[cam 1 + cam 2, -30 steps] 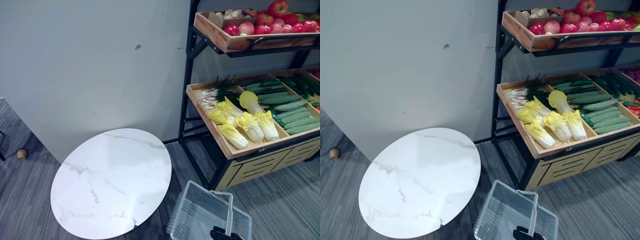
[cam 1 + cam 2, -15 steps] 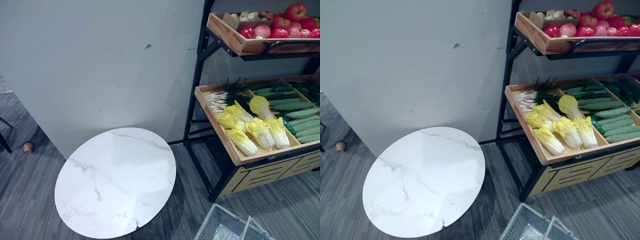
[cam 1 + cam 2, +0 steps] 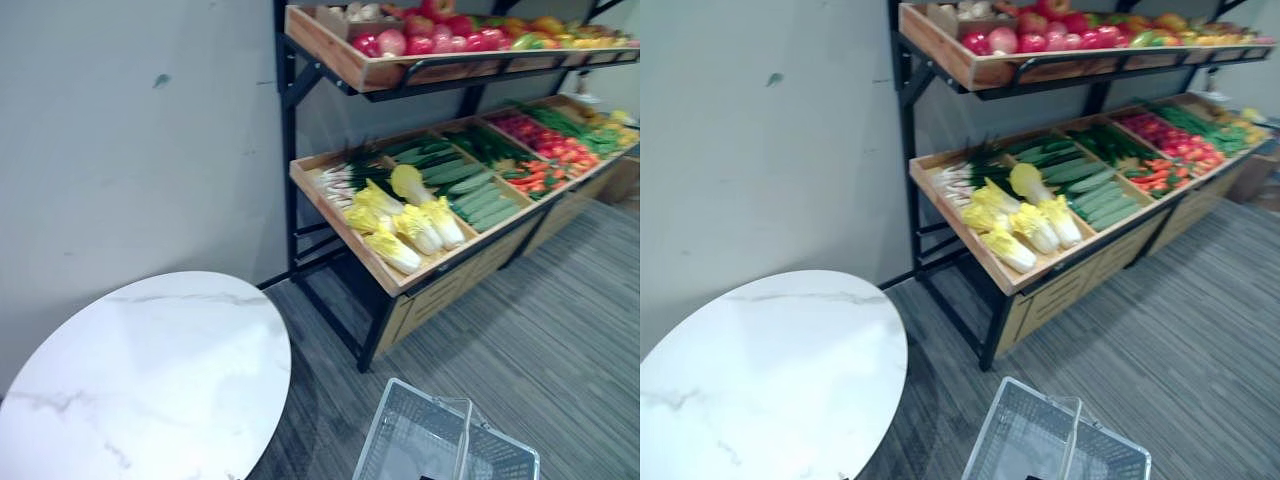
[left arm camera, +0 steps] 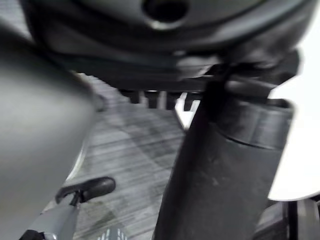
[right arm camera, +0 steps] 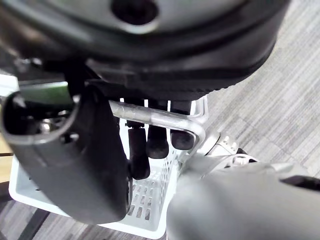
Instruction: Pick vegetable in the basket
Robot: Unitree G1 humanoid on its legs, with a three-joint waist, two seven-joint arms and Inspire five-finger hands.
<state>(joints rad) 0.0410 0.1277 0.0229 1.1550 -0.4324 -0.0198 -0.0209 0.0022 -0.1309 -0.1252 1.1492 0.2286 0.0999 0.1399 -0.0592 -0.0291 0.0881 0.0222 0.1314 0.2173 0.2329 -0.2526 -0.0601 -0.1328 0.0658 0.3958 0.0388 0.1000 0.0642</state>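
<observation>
Right wrist view: right hand (image 5: 75, 165) clamped round basket handle (image 5: 165, 119); from left eye view, cabbages (image 3: 405, 225) far ahead of it; left hand (image 4: 220, 170): grip unreadable.

The right hand (image 5: 170, 80) hung directly above the basket (image 5: 150, 202), its dark fingers (image 5: 157, 144) curled down and hooked round the metal handle (image 5: 165, 119) at the basket's top. Its thick thumb (image 5: 75, 165) stretched down beside them toward the basket's white mesh, and the wrist sat over the handle so that the whole hand pointed down into the basket. The left hand (image 4: 165, 65) appeared blurred in its own wrist view, its dark thumb (image 4: 220, 175) standing out from the palm; where it lay from the basket could not be told.
</observation>
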